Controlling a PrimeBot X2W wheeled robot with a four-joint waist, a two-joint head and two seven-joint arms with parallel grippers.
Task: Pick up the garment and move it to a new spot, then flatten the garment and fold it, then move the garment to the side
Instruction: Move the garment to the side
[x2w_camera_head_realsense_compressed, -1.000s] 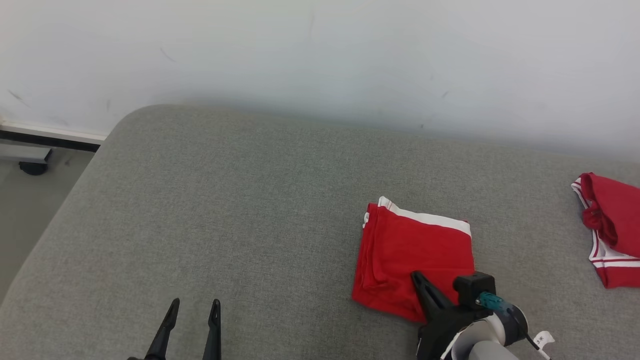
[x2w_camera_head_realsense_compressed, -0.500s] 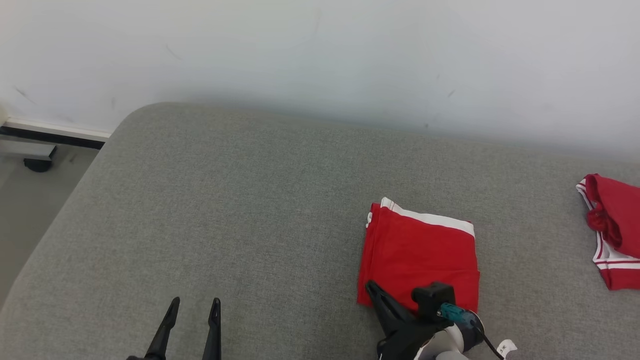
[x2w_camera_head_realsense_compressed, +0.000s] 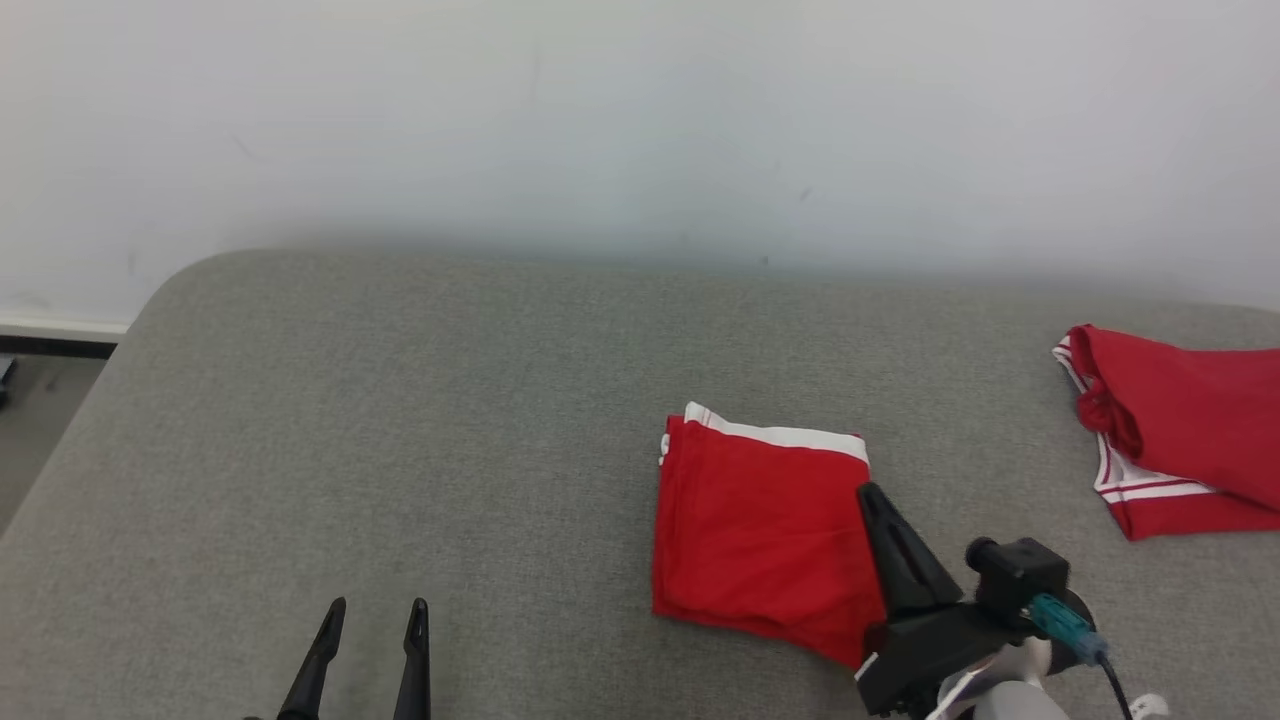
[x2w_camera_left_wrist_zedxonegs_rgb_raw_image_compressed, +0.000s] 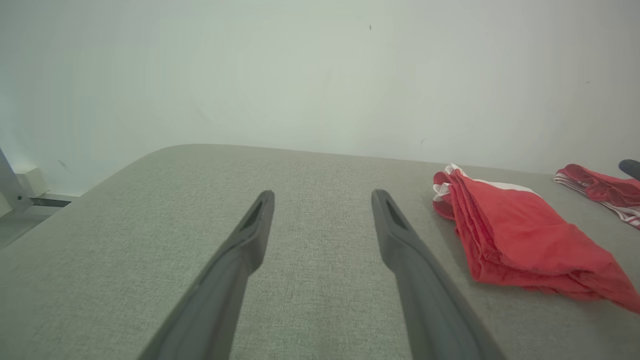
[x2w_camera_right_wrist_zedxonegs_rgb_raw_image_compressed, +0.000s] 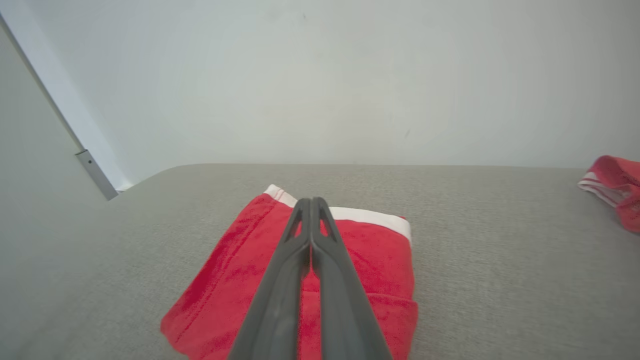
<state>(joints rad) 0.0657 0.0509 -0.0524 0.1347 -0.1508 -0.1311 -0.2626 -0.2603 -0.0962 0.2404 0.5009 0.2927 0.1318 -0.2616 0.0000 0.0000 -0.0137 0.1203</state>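
Grey fabric surface (x2w_camera_head_realsense_compressed: 400, 420) below white wall (x2w_camera_head_realsense_compressed: 640, 120) bears the folded garment (x2w_camera_head_realsense_compressed: 750, 530).

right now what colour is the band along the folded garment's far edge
White band on the red garment; clearest in the head view.

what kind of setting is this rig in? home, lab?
Likely a test room set up for laundry folding, not a lived-in home: a grey upholstered pad by a bare white wall, with a folded red garment and a second red garment on it.
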